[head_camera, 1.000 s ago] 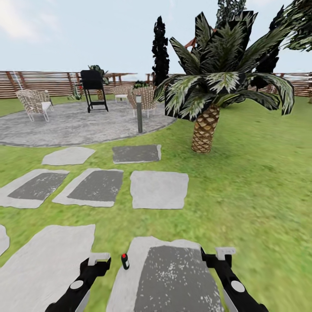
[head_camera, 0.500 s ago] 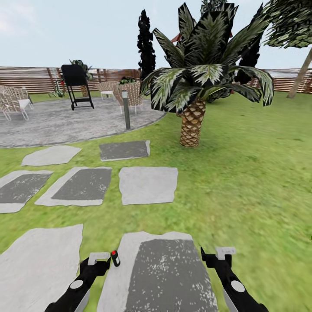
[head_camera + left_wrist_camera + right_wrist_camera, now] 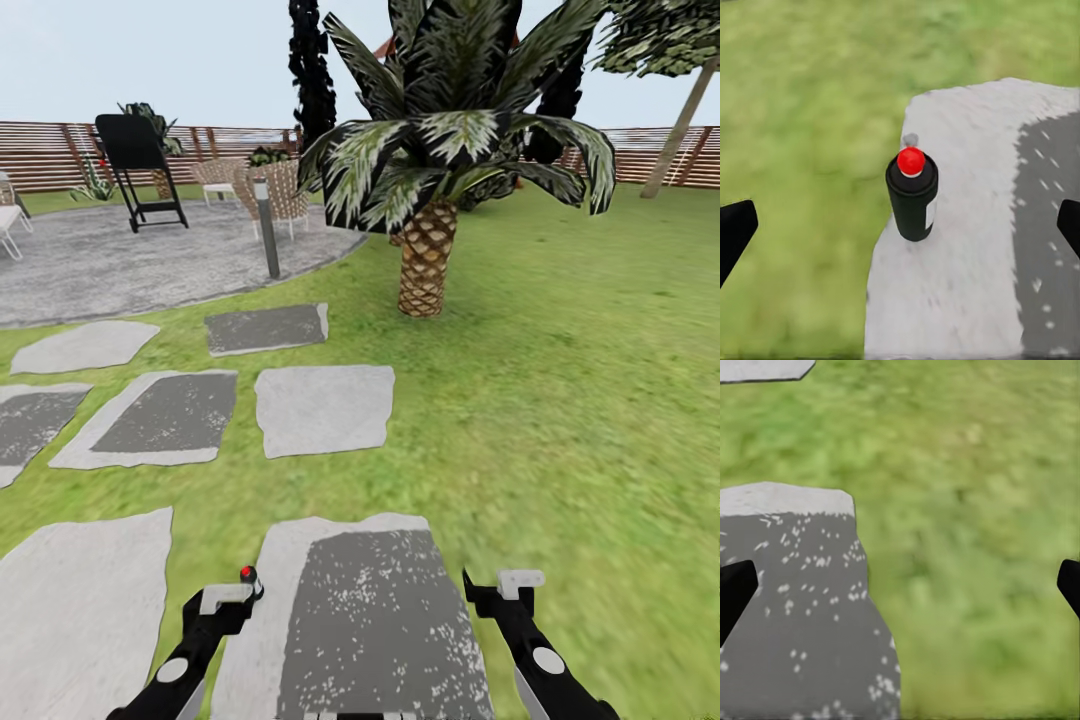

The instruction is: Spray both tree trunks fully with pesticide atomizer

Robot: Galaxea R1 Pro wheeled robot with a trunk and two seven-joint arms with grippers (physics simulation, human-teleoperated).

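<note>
Plainly, the pesticide atomizer (image 3: 912,193) stands upright on the pale edge of a grey stepping stone (image 3: 975,247), right at the border with the lawn (image 3: 802,150). Seen along the left gripper (image 3: 900,225), the can sits ahead of the jaws and roughly centred between the two dark fingertips (image 3: 735,229), which stand spread wide with only air between them. In the head view the atomizer (image 3: 248,578) shows just beyond the left gripper (image 3: 226,598), its red cap poking up past the tips.

The right gripper (image 3: 900,585) also has its jaws spread, nothing between them, with stone to one side and grass ahead.

As for handling, the can looks like a small rigid cylinder: black body, red nozzle button on top, a pale label on its side. I judge it light and stiff, probably smooth-walled, so it may slip or tip if nudged by one finger first. The sound hold would be across the middle of the black body, below the shoulder, leaving the red button free for spraying. The jaws should come down level around it, closing evenly from both sides

A short palm (image 3: 425,270) stands well beyond, and a leaning tree trunk (image 3: 680,130) rises far off near the fence (image 3: 50,150)
</note>
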